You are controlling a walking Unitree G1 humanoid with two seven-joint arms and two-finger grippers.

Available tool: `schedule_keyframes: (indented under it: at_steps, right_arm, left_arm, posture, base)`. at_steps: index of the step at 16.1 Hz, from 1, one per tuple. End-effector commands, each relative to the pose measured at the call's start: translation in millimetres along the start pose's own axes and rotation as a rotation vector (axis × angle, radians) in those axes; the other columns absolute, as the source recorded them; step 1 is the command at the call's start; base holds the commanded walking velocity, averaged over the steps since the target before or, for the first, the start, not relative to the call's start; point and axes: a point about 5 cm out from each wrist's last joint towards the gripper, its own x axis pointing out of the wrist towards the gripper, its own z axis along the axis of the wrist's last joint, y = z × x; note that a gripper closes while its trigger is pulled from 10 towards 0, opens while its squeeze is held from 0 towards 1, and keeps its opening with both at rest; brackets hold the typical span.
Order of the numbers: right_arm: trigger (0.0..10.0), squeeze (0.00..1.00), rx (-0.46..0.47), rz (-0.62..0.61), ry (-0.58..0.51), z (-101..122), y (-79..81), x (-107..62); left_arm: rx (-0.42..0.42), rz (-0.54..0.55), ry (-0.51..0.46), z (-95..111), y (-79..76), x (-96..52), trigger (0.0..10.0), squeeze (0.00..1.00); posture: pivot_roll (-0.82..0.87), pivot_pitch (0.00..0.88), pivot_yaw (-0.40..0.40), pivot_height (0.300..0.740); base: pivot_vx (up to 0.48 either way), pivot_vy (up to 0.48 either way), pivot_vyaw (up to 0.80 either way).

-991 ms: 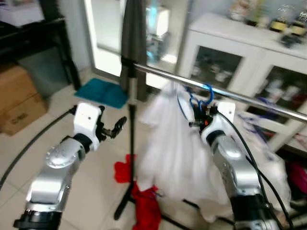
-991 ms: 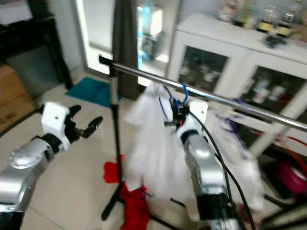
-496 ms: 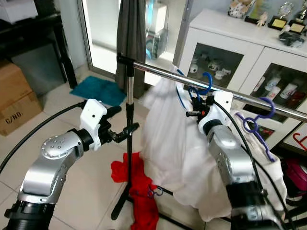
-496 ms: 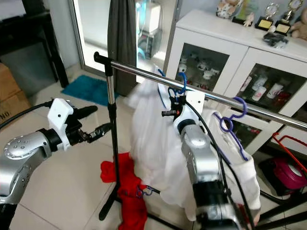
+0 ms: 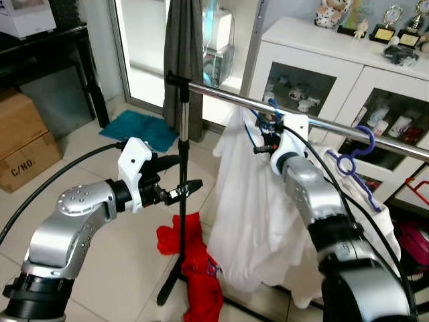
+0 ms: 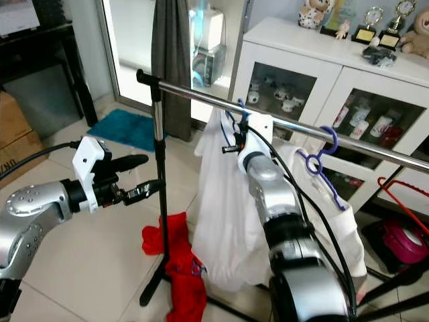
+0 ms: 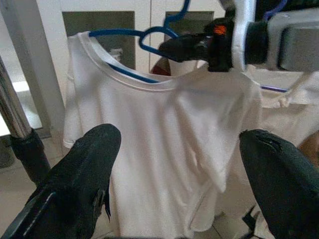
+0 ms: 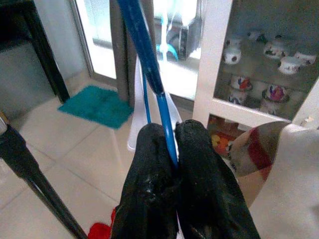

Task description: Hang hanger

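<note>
Up at the horizontal silver clothes rail (image 5: 221, 94), the right gripper (image 5: 263, 142) has its two black fingers pressed together, pinching the thin wire of a blue plastic hanger (image 8: 149, 69). That hanger carries a white T-shirt (image 5: 248, 208), and its blue hook (image 5: 271, 107) sits right at the rail; whether the hook rests on the bar cannot be told. The shirt drapes down below the rail, behind the right arm.

Just beside it, toward the robot's right, a purple hanger (image 5: 352, 157) with another white garment (image 6: 335, 235) hangs on the same rail.

Lower down and to the left, the left gripper (image 5: 175, 178) is held in the air near the rail's upright black stand pole (image 5: 182, 201), its fingers (image 7: 84, 174) spread wide and holding nothing.

Red cloth (image 5: 194, 261) lies crumpled on the pale tiled floor (image 5: 120, 268) at the foot of the stand. Behind the rail stands a white cabinet with glass doors (image 5: 335, 74).
</note>
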Motion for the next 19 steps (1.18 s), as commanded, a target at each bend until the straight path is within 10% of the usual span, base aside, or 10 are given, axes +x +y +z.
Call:
schedule_keyframes:
  at_steps: [1, 7, 9, 15, 19]
  right_arm:
    - [10.0, 0.00, -0.011, -0.017, -0.009, 7.5, -3.9, 2.8]
    - [10.0, 0.00, -0.076, 0.130, 0.162, -26.3, 17.2, 1.1]
    - [10.0, 1.00, -0.034, 0.140, 0.151, -31.8, 15.8, -2.4]
    - [10.0, 1.00, 0.060, 0.182, 0.006, -22.6, 4.8, -22.3]
    - [10.0, 1.00, 0.127, 0.241, -0.211, 7.5, -2.0, -56.5]
  left_arm:
    - [0.017, -0.024, 0.003, 5.1, -2.2, 2.3, 10.0, 0.00]
    - [0.012, -0.024, 0.006, 4.2, -3.7, 1.2, 10.0, 0.00]
    - [0.015, -0.026, 0.008, 4.2, -3.8, 2.5, 10.0, 0.00]
    - [0.036, 0.026, -0.011, 4.7, 0.2, 3.0, 10.0, 0.00]
    - [0.044, 0.310, -0.044, -4.3, 12.7, -2.6, 10.0, 0.00]
  posture:
    - [0.01, 0.000, -0.075, 0.740]
    - [0.02, 0.000, -0.088, 0.740]
    - [0.02, 0.000, -0.086, 0.740]
    - [0.02, 0.000, -0.079, 0.740]
    - [-0.01, 0.000, -0.058, 0.740]
  base:
    - [0.000, 0.000, 0.00]
    - [0.000, 0.000, 0.00]
    - [0.000, 0.000, 0.00]
    - [0.000, 0.000, 0.00]
    - [0.000, 0.000, 0.00]
